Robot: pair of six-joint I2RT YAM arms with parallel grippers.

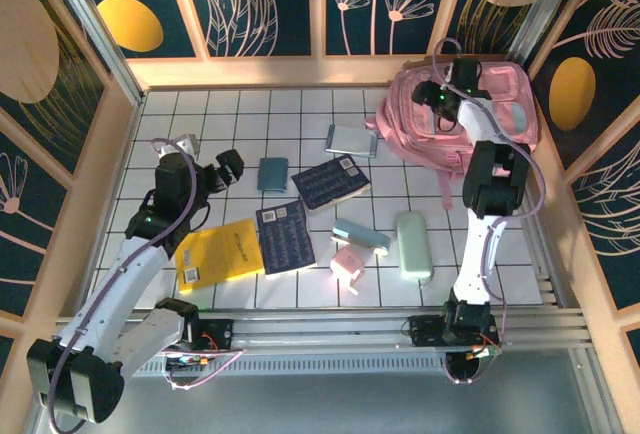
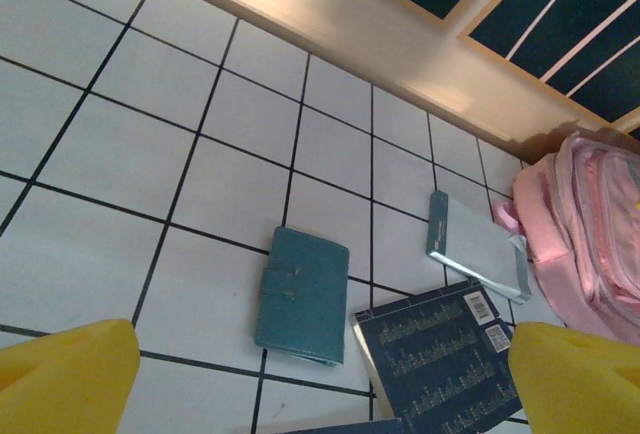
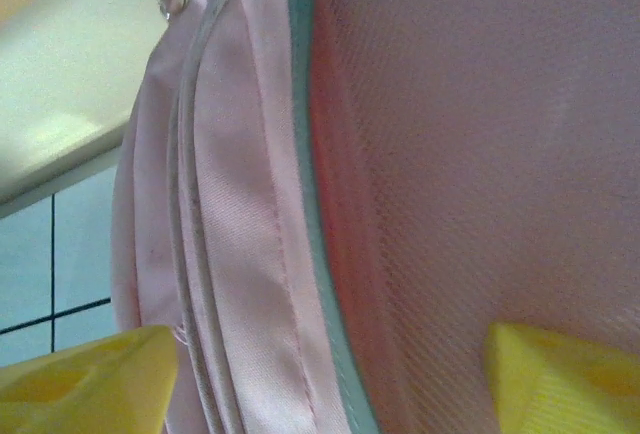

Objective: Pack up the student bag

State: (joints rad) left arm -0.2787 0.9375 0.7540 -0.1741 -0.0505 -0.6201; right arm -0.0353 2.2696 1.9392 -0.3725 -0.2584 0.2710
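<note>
**At the far right corner: right jaws wide over the large pink fabric student bag point(image 1: 515, 104)**

Between the right jaws, which stand wide apart and grip nothing, there is pink woven fabric. Their yellow fingertips point(image 3: 85, 379) sit at the lower corners of the right wrist view, and a piped seam of the student bag runs between them. Whether they touch the fabric cannot be told. Seen from above, the right arm extends over the bag, which lies on the white tiled surface point(image 1: 200, 114) close against the far wooden frame.

The left jaws are also wide and hold nothing. They hang above bare tiles at the left side. Ahead of them lies a teal rectangular wallet point(image 2: 302, 296). Beyond it are a dark navy printed booklet point(image 2: 440, 354) and a flat silver-grey case point(image 2: 478, 246), the case lying nearest the bag.

Closer to the arm bases:
- a flat yellow booklet point(image 1: 220, 254) just beside a second navy booklet point(image 1: 285, 237)
- a small pink box point(image 1: 348, 264)
- a pale blue case point(image 1: 360, 237)
- a mint green oblong case point(image 1: 412, 244)
</note>
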